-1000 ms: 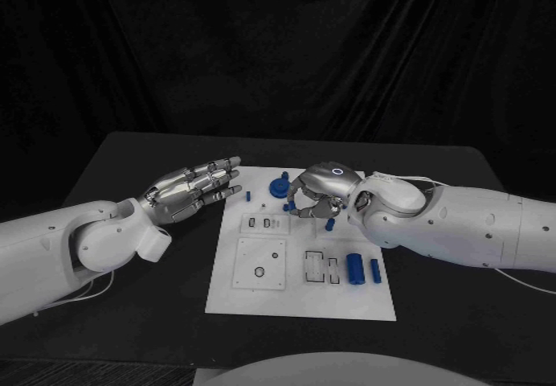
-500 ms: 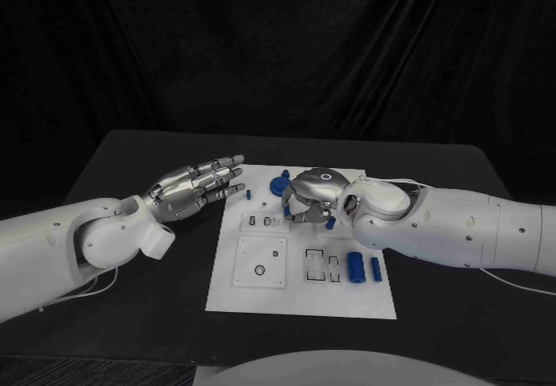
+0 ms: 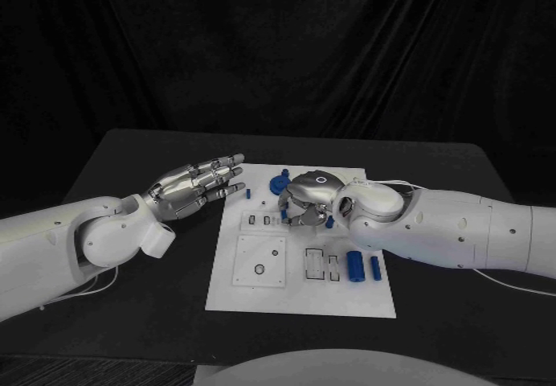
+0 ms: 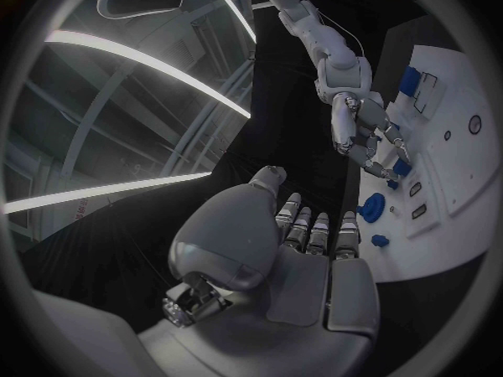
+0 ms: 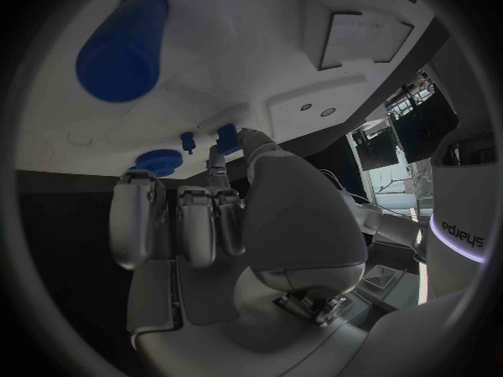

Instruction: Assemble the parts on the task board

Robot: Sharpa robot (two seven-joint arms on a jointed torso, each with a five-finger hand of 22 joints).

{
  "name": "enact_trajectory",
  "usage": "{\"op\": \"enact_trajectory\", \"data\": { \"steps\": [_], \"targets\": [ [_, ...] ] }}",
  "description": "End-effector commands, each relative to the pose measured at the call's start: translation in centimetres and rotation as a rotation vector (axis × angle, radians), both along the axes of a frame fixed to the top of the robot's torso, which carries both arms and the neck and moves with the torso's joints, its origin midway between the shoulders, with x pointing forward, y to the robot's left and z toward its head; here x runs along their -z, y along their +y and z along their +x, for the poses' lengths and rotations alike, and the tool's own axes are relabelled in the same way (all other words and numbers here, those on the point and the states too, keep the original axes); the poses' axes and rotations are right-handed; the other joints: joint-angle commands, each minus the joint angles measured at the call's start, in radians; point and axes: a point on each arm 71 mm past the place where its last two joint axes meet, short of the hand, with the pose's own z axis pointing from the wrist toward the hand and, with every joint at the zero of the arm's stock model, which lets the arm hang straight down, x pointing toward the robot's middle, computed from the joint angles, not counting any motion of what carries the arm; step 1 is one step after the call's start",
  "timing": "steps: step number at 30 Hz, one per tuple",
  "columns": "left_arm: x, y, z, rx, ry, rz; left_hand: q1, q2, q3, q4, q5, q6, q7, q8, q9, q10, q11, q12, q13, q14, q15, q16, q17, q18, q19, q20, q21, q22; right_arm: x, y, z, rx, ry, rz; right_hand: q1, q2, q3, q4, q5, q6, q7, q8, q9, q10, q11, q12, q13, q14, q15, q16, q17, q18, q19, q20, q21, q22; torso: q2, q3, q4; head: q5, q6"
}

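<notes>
Reaching over the far half of the task board (image 3: 299, 301), the right hand (image 3: 308, 199) hangs palm-down with its fingers curled around a small blue peg (image 5: 225, 136). In the right wrist view the peg sits at the tips of the fingers (image 5: 217, 155), grasped. The peg is between this hand's thumb and fingertips, at the right end of the small slotted plate, beside a round blue gear (image 3: 278, 186). Judged from this, the right hand is the nearer one, and the coming move depends on the fingers opening to release the peg.

The left hand (image 3: 194, 189) hovers released, fingers spread, holding nothing, just off the board's left edge.

Two blue cylinders (image 3: 356, 267) lie near the right edge, long axes running near to far.

Hidden: the peg's orientation and the slots under the right hand's palm.
</notes>
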Motion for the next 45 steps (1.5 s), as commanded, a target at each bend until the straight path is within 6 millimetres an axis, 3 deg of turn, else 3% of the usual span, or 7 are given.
{"op": "enact_trajectory", "data": {
  "steps": [1,16,21,26,32,38,45],
  "targets": [
    [-0.1,-0.1,-0.1,0.012,-0.002,-0.016,-0.009,-0.003,0.007,0.000,0.005,-0.003,0.005,0.006,0.001,-0.001,0.006,0.002,0.001,0.003,0.007,0.005,0.001,0.010,0.001,0.007,-0.001,0.001,0.7,-0.2,0.0,0.018,0.023,-0.036,-0.007,-0.001,-0.002,-0.003,-0.007,0.001,0.005,-0.001,0.000,0.105,0.011,0.004,0.263,0.103,0.008,0.003,0.263,0.011,0.009,0.006,-0.005,0.197,0.000,0.0002,-0.0003,0.001,-0.001],
    [0.0,-0.2,-0.1,0.015,-0.002,-0.018,-0.009,-0.003,0.007,0.000,0.005,-0.003,0.005,0.006,0.001,-0.001,0.006,0.002,0.001,0.003,0.007,0.005,0.001,0.010,0.001,0.007,-0.001,0.001,1.1,0.0,-0.1,0.017,0.038,-0.049,-0.019,-0.002,0.000,-0.014,-0.032,-0.043,0.014,-0.029,-0.010,0.105,0.009,0.004,0.263,0.103,0.007,0.003,0.263,0.013,0.005,0.009,-0.015,0.194,0.000,-0.0007,0.0006,0.000,-0.006],
    [0.0,-0.2,-0.1,0.016,-0.001,-0.018,-0.010,-0.004,0.009,-0.002,0.004,-0.004,0.006,0.006,0.001,-0.002,0.007,0.002,0.001,0.003,0.007,0.005,0.001,0.010,0.000,0.008,-0.001,0.001,1.1,0.0,-0.1,0.017,0.042,-0.054,-0.031,-0.001,-0.001,-0.021,-0.077,-0.058,0.016,-0.041,-0.017,0.105,0.008,0.004,0.263,0.103,0.007,0.003,0.263,0.013,0.005,0.009,-0.016,0.194,-0.001,-0.0011,0.0002,0.000,-0.007],
    [0.0,-0.3,0.0,0.017,-0.001,-0.018,-0.010,-0.004,0.009,-0.002,0.004,-0.004,0.006,0.006,0.001,-0.002,0.007,0.002,0.001,0.003,0.007,0.005,0.001,0.010,0.000,0.008,-0.001,0.001,1.2,0.0,-0.1,0.018,0.045,-0.059,-0.036,-0.003,-0.003,-0.025,-0.090,-0.071,0.018,-0.049,-0.021,0.105,0.008,0.004,0.263,0.103,0.007,0.003,0.263,0.014,0.005,0.009,-0.018,0.193,0.000,-0.0006,0.0001,0.000,-0.007],
    [0.0,-0.3,0.0,0.019,0.000,-0.018,-0.010,-0.004,0.009,-0.002,0.004,-0.004,0.006,0.006,0.001,-0.002,0.007,0.002,0.001,0.003,0.007,0.005,0.001,0.010,0.000,0.008,-0.001,0.001,1.2,-0.1,0.0,0.018,0.046,-0.060,-0.047,-0.003,-0.009,-0.033,-0.152,-0.119,0.021,-0.078,-0.039,0.105,0.009,0.004,0.263,0.103,0.007,0.003,0.263,0.016,0.002,0.009,-0.029,0.190,-0.001,0.0001,-0.0002,0.000,-0.010],
    [0.1,-0.3,0.0,0.018,0.001,-0.017,-0.011,-0.004,0.010,-0.003,0.004,-0.006,0.007,0.006,0.001,-0.003,0.008,0.001,0.001,0.003,0.007,0.004,0.001,0.010,0.000,0.008,-0.001,0.001,1.0,-0.2,-0.1,0.018,0.032,-0.043,-0.075,-0.010,-0.034,-0.024,-0.271,-0.216,0.016,-0.125,-0.084,0.105,0.005,0.004,0.263,0.103,0.004,0.003,0.263,0.017,0.002,0.007,-0.037,0.189,-0.001,-0.0003,-0.0004,0.000,-0.012],
    [0.1,-0.3,0.0,0.012,0.000,-0.014,-0.012,-0.004,0.011,-0.003,0.004,-0.008,0.007,0.005,0.001,-0.003,0.008,0.001,0.001,0.003,0.007,0.004,0.001,0.010,0.000,0.008,-0.001,0.001,0.0,-0.9,-0.4,0.014,-0.030,0.031,-0.092,-0.024,-0.046,0.007,-0.319,-0.257,0.010,-0.137,-0.109,0.105,0.000,0.004,0.263,0.103,0.000,0.003,0.263,0.021,-0.005,0.003,-0.056,0.184,-0.001,-0.0003,0.0000,0.000,-0.013]
  ]
}}
